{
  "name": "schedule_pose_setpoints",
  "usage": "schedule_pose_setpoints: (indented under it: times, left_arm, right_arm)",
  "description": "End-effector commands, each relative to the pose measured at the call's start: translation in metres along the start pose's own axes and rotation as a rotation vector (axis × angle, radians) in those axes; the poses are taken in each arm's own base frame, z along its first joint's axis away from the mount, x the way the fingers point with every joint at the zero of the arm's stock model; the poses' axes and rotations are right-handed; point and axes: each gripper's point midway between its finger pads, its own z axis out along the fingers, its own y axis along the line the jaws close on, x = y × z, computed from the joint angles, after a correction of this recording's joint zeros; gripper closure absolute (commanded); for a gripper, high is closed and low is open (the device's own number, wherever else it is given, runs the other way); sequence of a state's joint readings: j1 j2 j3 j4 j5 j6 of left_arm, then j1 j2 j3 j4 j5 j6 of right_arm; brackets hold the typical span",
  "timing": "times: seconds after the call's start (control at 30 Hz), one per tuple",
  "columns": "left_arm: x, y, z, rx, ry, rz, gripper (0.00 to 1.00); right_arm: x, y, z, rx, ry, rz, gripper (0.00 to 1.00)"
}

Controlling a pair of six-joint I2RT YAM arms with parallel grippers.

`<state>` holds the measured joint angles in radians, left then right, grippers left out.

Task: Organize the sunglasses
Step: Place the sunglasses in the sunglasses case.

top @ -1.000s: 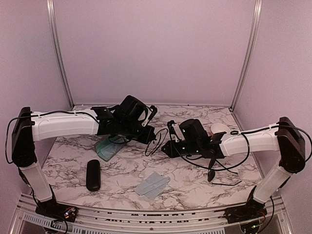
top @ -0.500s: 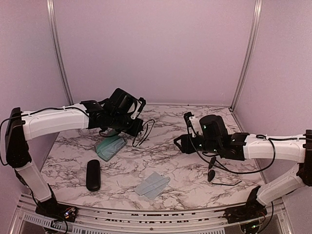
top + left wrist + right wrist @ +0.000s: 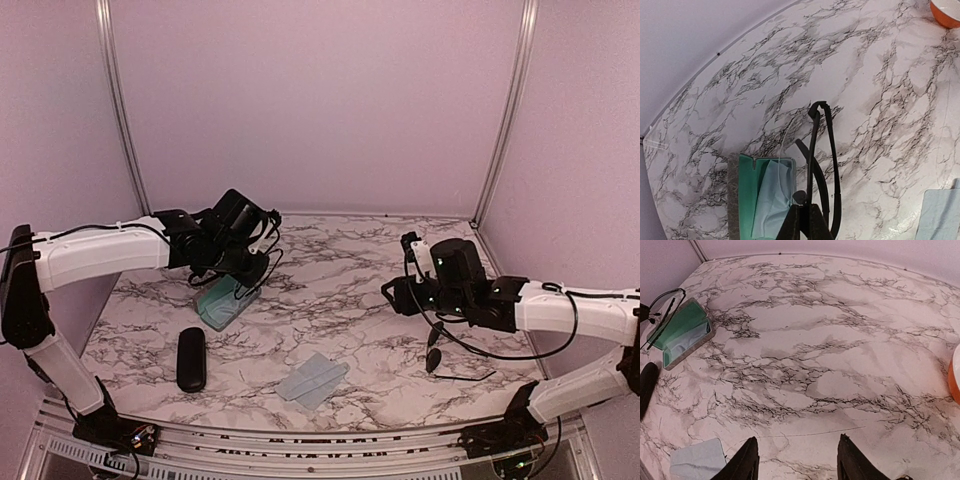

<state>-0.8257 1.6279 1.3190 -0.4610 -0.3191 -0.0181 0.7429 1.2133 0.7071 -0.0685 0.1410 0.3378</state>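
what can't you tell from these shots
- Left wrist view: the left gripper is cut off by the bottom edge, so its hold on the sunglasses is barely visible.
- Top view: the second pair is too thin and small; folded or not is unclear.
- Both wrist views: the orange bowl is cut off by the frame edge.

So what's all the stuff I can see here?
thin black wire-framed sunglasses: two, black; one pair held beside the open case, the other lying on the table by the right arm
grey rectangular case: one, green inside; open, on the left
pale blue cloths: two; one in the open case, one near the front
glossy black oval case: one; front left
orange bowl: one; far right
white marble-patterned table: one; under everything
left pincer: shut on sunglasses
right pincer: open, empty
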Motion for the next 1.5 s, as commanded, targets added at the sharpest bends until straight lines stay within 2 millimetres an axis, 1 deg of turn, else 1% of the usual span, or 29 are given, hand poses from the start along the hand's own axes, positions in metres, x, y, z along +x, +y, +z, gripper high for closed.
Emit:
schedule_pose_setpoints:
  times: [0.0,0.13,0.27,0.37,0.53,0.7,0.97,1.23,1.37,1.47]
  left_arm:
    - [0.019,0.034,-0.002,-0.162,0.056,0.080,0.95]
    - [0.036,0.049,0.008,-0.231,0.105,0.142,0.96]
    - [0.050,0.053,0.022,-0.248,0.138,0.190,0.97]
    - [0.059,0.058,0.033,-0.294,0.174,0.230,0.96]
    - [0.070,0.050,0.050,-0.265,0.195,0.263,0.96]
    - [0.083,0.048,0.062,-0.264,0.224,0.279,0.96]
    - [0.101,0.049,0.075,-0.277,0.273,0.300,0.96]
    - [0.115,0.047,0.083,-0.275,0.302,0.300,0.96]
    - [0.119,0.046,0.084,-0.275,0.306,0.286,0.96]
    - [0.118,0.049,0.084,-0.278,0.291,0.255,0.96]
  right_arm:
    - [0.002,-0.005,-0.006,0.015,0.002,-0.010,0.48]
    - [0.010,-0.008,-0.009,0.016,0.015,-0.002,0.48]
    - [0.019,-0.010,-0.010,0.016,0.026,0.009,0.49]
    - [0.024,-0.011,-0.010,0.014,0.037,0.017,0.49]
    - [0.027,-0.012,-0.012,0.011,0.039,0.025,0.49]
    - [0.028,-0.014,-0.015,0.020,0.039,0.020,0.49]
    - [0.034,-0.018,-0.018,0.030,0.045,0.025,0.49]
    - [0.033,-0.018,-0.019,0.032,0.042,0.026,0.49]
    - [0.034,-0.018,-0.018,0.033,0.043,0.029,0.49]
    - [0.034,-0.018,-0.017,0.029,0.046,0.032,0.49]
